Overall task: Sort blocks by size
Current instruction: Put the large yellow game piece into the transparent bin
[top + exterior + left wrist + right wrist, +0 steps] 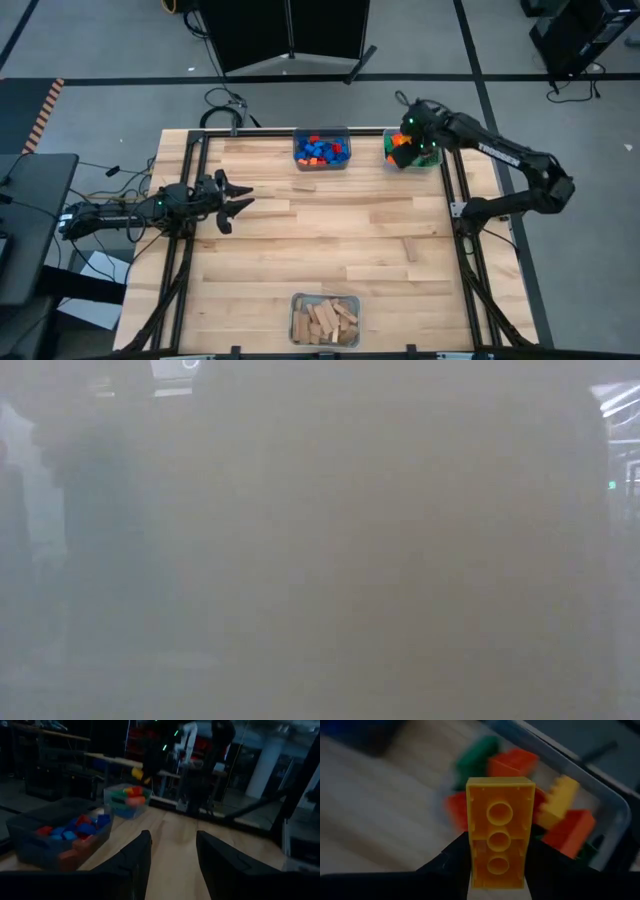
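While the right gripper (497,870) hangs over the clear plastic bin of large bricks (412,160) at the table's far right corner, pinching a yellow studded plastic brick (499,837) by its long sides with the hollow underside facing the wrist, the brick sits near the bin's inner wall rather than plainly over its middle. Released here, it could strike the rim or bounce off the piled red, orange and green bricks (560,825) onto the bare wooden table (330,240). The left gripper (232,200) waits at the table's left edge, fingers parted and empty.
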Robot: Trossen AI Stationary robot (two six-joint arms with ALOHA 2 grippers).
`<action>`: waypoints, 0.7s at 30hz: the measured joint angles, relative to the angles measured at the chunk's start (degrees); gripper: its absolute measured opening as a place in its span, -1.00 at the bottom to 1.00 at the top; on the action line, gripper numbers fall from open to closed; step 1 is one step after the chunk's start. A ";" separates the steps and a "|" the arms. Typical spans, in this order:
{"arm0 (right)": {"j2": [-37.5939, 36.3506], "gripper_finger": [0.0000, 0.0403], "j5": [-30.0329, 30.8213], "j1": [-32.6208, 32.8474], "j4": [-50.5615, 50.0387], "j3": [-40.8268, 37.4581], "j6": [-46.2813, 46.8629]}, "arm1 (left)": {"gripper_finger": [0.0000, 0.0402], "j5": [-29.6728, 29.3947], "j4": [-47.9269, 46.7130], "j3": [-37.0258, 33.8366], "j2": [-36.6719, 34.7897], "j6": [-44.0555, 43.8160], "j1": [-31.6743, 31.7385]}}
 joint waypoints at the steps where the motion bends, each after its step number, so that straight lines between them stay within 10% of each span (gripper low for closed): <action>1: 1.23 -0.25 0.00 -1.98 -0.06 0.00 -0.13 | -0.19 -0.28 0.87 -0.02 0.05 -0.49 0.00; 11: 7.92 0.03 -2.78 -11.91 0.06 0.00 -3.17 | -0.19 -7.91 -8.83 7.59 5.34 -3.56 -0.01; 21: 3.19 0.15 -3.37 -12.86 1.06 0.00 -4.54 | -0.19 -13.08 -18.75 27.53 28.79 -1.91 0.11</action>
